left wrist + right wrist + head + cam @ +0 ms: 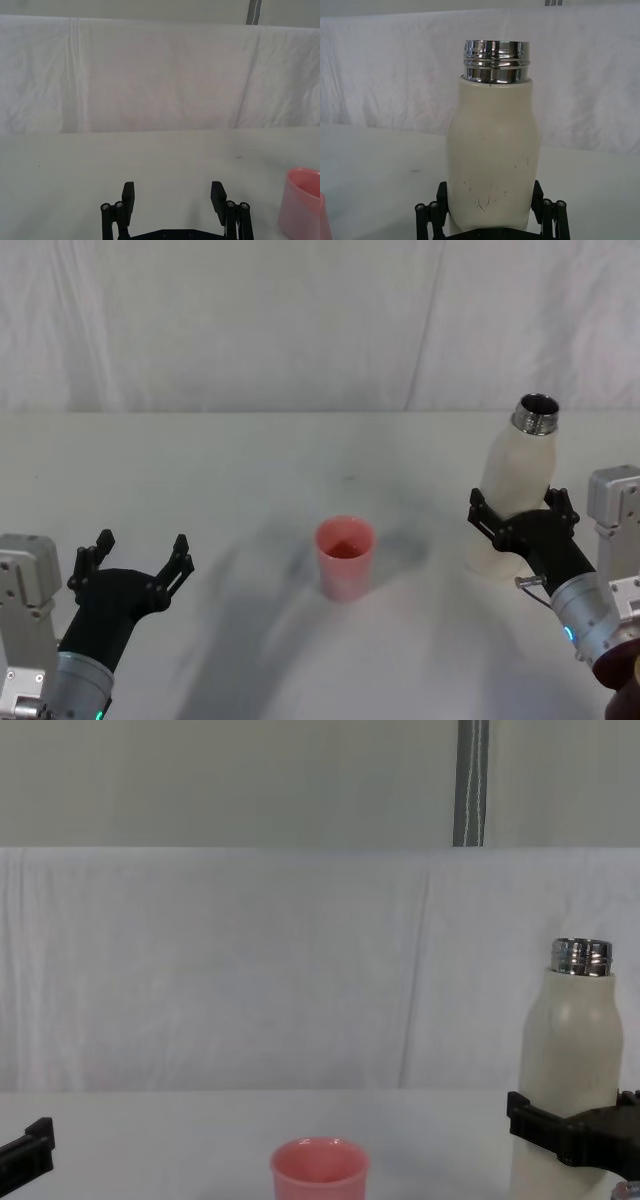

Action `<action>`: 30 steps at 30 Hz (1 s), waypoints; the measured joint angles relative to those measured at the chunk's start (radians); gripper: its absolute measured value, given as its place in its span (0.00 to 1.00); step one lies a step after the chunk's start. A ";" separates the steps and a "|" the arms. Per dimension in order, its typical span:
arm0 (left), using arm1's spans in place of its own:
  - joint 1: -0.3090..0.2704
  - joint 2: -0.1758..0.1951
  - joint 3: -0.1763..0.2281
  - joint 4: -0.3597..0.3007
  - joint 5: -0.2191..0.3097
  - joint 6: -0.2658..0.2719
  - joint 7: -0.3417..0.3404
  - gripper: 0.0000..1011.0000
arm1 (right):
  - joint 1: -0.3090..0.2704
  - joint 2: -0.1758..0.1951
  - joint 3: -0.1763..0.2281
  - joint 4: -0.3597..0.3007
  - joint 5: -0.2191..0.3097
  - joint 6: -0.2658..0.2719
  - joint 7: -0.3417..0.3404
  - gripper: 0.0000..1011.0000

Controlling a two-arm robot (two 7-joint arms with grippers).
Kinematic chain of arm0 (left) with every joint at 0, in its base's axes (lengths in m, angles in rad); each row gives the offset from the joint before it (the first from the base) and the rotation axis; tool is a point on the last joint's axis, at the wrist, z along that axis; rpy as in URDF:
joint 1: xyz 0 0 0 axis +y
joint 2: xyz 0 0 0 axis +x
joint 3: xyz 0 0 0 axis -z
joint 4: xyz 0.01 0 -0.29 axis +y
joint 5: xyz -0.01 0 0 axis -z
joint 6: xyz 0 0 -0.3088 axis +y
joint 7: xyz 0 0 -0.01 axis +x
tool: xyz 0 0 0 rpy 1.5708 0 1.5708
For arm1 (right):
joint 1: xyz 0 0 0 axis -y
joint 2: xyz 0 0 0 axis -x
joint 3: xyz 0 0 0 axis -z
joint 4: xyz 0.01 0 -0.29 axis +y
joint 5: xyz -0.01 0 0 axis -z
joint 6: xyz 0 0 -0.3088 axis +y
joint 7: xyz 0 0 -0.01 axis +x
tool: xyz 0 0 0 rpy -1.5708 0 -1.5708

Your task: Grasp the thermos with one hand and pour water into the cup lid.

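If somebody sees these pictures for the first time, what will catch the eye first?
First the tall cream thermos on the right, upright and uncapped, with the right gripper around its lower body. Next the pink cup lid at the middle of the white table, apart from the thermos. The left gripper waits open at the near left, holding nothing.

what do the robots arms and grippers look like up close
Both grippers, left gripper and right gripper, are black with blocky fingers on linkage bars held by silver pins. Each sits on a black forearm with a grey metal cuff, a small green light, and a pale grey box beside it.
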 joint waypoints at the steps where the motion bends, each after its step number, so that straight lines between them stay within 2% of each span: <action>1: 0.000 0.000 0.000 0.000 0.000 0.000 0.000 0.99 | 0.001 0.000 0.000 0.001 0.000 0.000 0.000 0.99; 16: 0.000 0.000 0.000 0.000 0.000 0.000 0.000 0.99 | -0.001 0.000 0.000 -0.001 0.000 -0.001 0.000 0.99; 20: 0.000 0.000 0.000 0.000 0.000 0.000 0.000 0.99 | -0.001 -0.001 0.000 -0.001 -0.001 -0.001 0.001 0.95; 30: 0.000 0.000 0.000 0.000 0.000 0.000 0.000 0.99 | -0.002 0.000 0.001 -0.002 -0.001 -0.001 0.001 0.95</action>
